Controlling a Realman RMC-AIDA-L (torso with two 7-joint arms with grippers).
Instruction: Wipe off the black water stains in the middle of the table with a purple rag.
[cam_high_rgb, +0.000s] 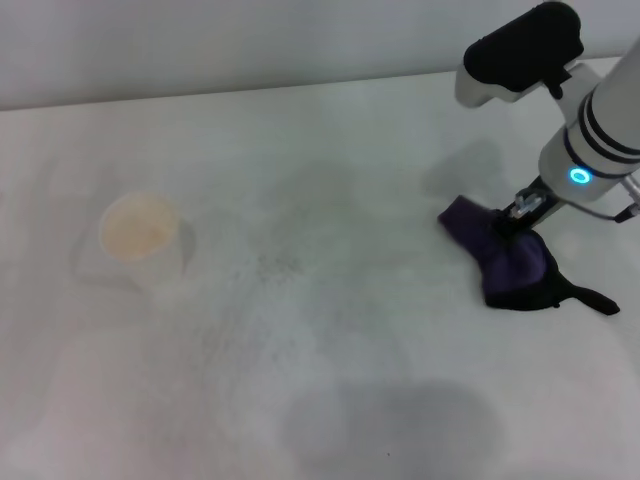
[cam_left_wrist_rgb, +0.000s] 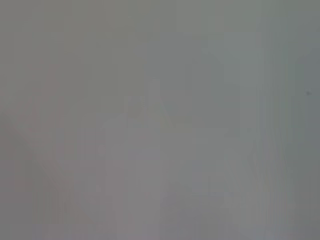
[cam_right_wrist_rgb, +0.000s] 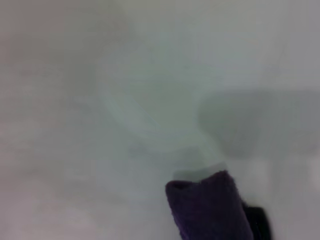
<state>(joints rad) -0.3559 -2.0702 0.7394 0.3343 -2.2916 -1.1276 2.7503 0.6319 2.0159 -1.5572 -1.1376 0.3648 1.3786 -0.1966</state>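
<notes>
The purple rag (cam_high_rgb: 503, 256) lies bunched on the white table (cam_high_rgb: 320, 400) at the right, its black tail strip (cam_high_rgb: 590, 297) trailing to the right. My right gripper (cam_high_rgb: 516, 213) comes down from the upper right onto the rag's top and is shut on a fold of it. In the right wrist view the purple rag (cam_right_wrist_rgb: 210, 210) fills the lower middle over bare table. No black water stains show; only faint grey specks (cam_high_rgb: 280, 265) mark the table's middle. My left gripper is out of view, and its wrist view shows a plain grey surface.
A white paper cup (cam_high_rgb: 140, 235) stands at the left of the table. The table's far edge (cam_high_rgb: 250, 90) meets a grey wall. A soft shadow (cam_high_rgb: 390, 425) falls on the near middle.
</notes>
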